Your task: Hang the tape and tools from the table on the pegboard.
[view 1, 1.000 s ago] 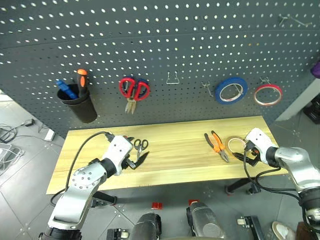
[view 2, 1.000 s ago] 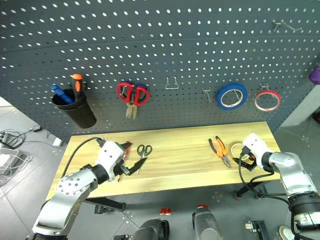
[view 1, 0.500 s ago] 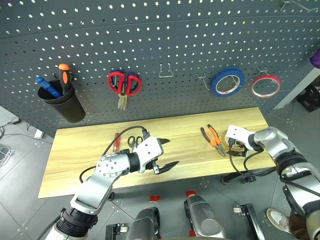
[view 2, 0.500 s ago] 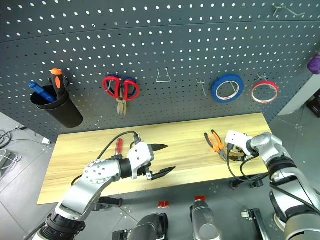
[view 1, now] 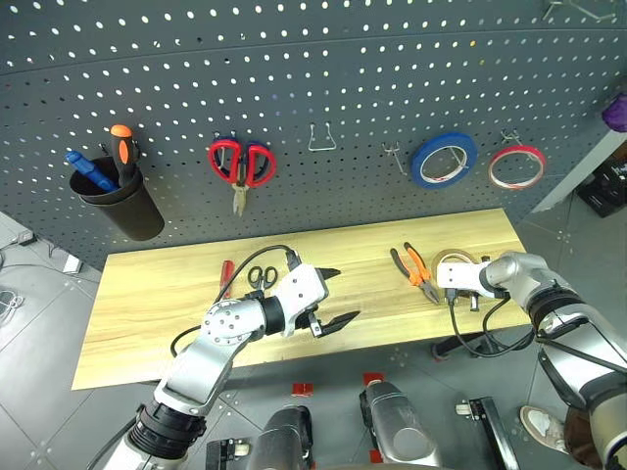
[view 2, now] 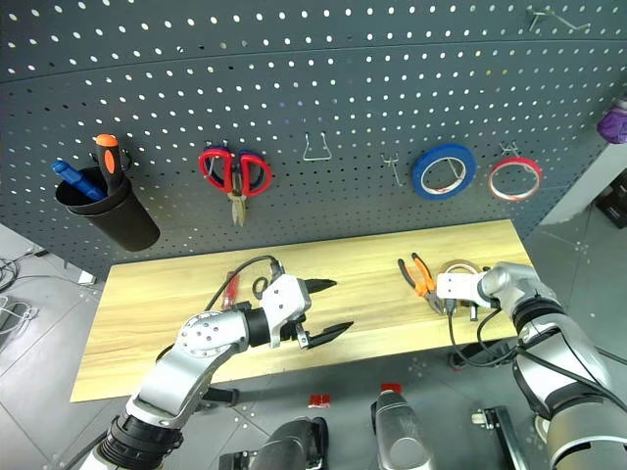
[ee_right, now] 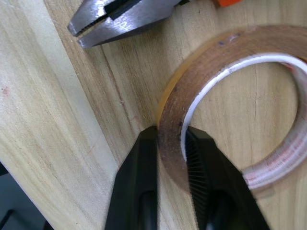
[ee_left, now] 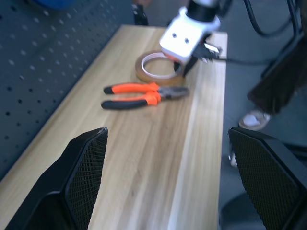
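Nothing hung yet. Right gripper (ee_right: pixel 170 158) clamped on tape (ee_right: pixel 230 96) rim, on table (view 1: pixel 176 304). Pliers (view 1: pixel 413 274), scissors (view 1: pixel 261 277), screwdriver (view 1: pixel 225 277) lie untouched. Left gripper (view 1: pixel 328 297) apart, empty.

A workshop: a grey pegboard (view 1: pixel 323 78) is carrying hooks with hanging scissors (view 1: pixel 240 164) and tape rings (view 1: pixel 443 160), a cup (view 1: pixel 122 201) is holding screwdrivers, and pliers (view 1: pixel 413 273) are lying on the wooden desk (view 1: pixel 157 304).
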Robot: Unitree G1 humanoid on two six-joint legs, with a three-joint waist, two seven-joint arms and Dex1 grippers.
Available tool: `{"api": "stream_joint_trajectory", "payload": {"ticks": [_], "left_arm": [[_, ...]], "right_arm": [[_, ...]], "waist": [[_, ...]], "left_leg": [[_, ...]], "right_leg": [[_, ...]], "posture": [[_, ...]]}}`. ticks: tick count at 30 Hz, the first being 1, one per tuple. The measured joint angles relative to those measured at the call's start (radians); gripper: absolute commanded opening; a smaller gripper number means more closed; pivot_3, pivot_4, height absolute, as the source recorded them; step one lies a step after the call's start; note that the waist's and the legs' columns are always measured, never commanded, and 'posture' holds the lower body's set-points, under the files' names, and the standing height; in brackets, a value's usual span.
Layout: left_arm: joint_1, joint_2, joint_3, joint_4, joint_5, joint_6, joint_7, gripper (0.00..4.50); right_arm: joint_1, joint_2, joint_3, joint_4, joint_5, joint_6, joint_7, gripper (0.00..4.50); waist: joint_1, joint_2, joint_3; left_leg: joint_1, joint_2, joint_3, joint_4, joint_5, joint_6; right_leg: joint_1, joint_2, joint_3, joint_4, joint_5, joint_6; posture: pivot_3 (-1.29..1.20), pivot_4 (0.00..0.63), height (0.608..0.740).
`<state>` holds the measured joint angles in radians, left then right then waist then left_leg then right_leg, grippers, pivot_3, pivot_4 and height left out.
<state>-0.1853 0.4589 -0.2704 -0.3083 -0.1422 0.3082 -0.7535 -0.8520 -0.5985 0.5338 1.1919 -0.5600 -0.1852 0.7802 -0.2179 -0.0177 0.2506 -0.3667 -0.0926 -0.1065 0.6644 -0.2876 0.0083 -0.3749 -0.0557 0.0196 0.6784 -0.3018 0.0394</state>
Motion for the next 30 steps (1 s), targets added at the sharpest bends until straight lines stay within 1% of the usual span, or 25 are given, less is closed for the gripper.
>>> {"api": "stream_joint_trajectory", "payload": {"ticks": [5,8,11,14,17,19,22,25,30], "left_arm": [[0.002,-0.044,0.049,0.0,-0.037,0.018,0.045,4.24],[0.003,-0.05,0.091,-0.001,-0.071,0.015,0.042,4.24],[0.003,-0.035,0.13,-0.002,-0.104,0.016,0.023,4.24],[0.007,-0.026,0.152,-0.012,-0.15,0.018,-0.001,4.24],[0.012,-0.027,0.173,-0.018,-0.168,0.014,0.007,4.24],[0.012,-0.032,0.196,-0.021,-0.17,0.009,0.03,4.24],[0.013,-0.036,0.231,-0.04,-0.172,0.005,0.062,4.24],[0.016,-0.036,0.249,-0.047,-0.171,-0.011,0.08,4.24],[0.017,-0.036,0.253,-0.047,-0.168,-0.024,0.095,4.24]], "right_arm": [[0.051,-0.03,-0.017,-0.045,0.003,-0.044,-0.045,0.41],[0.121,-0.088,-0.059,-0.133,0.04,-0.055,-0.03,0.41],[0.204,-0.165,-0.152,-0.301,0.107,-0.036,-0.028,0.41],[0.327,-0.199,-0.274,-0.565,0.15,0.004,-0.113,0.41],[0.492,-0.17,-0.341,-0.841,0.15,0.032,-0.216,0.41],[0.608,-0.122,-0.363,-1.032,0.141,0.04,-0.288,0.41],[0.699,-0.054,-0.364,-1.238,0.107,0.03,-0.374,0.41],[0.683,-0.009,-0.369,-1.343,0.074,0.025,-0.433,0.41],[0.523,0.077,-0.363,-1.334,0.06,0.062,-0.466,0.41]], "waist": [[0.001,-0.002,-0.002],[0.006,-0.001,-0.002],[0.001,0.001,-0.003],[-0.011,0.002,-0.004],[-0.011,0.002,-0.004],[-0.009,0.003,-0.004],[-0.01,0.003,-0.004],[-0.009,0.003,-0.004],[-0.006,0.003,-0.004]], "left_leg": [[0.002,0.0,0.0,0.001,0.0,0.0],[0.0,0.0,0.0,0.0,0.001,-0.002],[-0.006,0.0,0.002,0.001,0.001,-0.002],[-0.013,0.002,0.003,0.001,0.001,-0.002],[-0.014,0.003,0.002,0.001,0.001,-0.003],[-0.014,0.003,0.002,0.001,0.001,-0.003],[-0.014,0.002,0.003,0.003,0.001,-0.002],[-0.014,0.001,0.003,0.006,0.002,-0.002],[-0.014,0.002,0.002,0.007,0.003,0.0]], "right_leg": [[0.002,0.0,0.0,-0.001,0.002,0.002],[0.001,0.0,0.0,0.0,0.002,0.002],[-0.006,0.0,0.001,0.0,0.002,0.002],[-0.013,0.001,0.002,0.001,0.002,0.002],[-0.015,0.002,0.0,0.002,0.002,0.002],[-0.015,0.002,0.001,0.002,0.002,0.002],[-0.015,0.001,0.003,0.002,0.003,0.004],[-0.014,0.002,0.003,0.001,0.007,0.004],[-0.014,0.002,0.002,0.002,0.011,0.001]], "posture": [[-0.35,0.206,0.74],[-0.35,0.203,0.74],[-0.37,0.205,0.74],[-0.39,0.207,0.74],[-0.39,0.205,0.74],[-0.39,0.204,0.74],[-0.38,0.202,0.74],[-0.38,0.195,0.74],[-0.36,0.186,0.74]]}}
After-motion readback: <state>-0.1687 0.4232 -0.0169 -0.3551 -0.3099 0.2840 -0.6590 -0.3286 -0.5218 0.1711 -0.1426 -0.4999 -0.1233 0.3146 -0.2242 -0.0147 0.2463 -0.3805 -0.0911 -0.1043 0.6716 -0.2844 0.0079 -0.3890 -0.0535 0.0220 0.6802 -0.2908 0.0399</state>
